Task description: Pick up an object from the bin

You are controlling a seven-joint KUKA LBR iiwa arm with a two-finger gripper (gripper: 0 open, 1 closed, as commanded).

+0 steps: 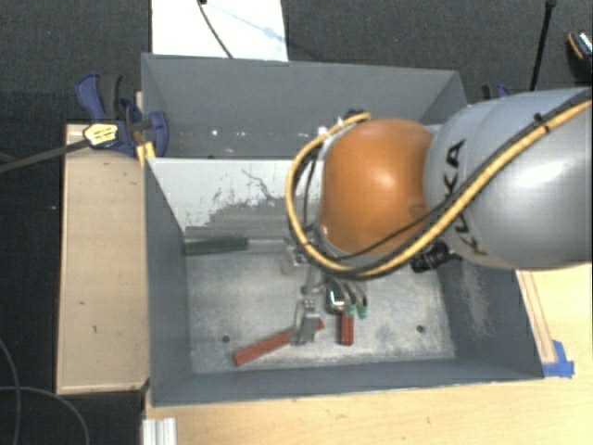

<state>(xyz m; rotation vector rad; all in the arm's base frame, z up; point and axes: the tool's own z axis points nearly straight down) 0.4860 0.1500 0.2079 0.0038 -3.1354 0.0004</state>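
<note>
Gripper point(321, 315) sits low in your bin point(167, 276), open or closed you can't tell, red stick point(263, 348) ending just left.

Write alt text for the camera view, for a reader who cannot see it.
A robot arm's gripper hangs low in a grey metal bin, at the end of a reddish-brown stick. A red piece lies beside it; a dark green bar lies farther back.
</note>
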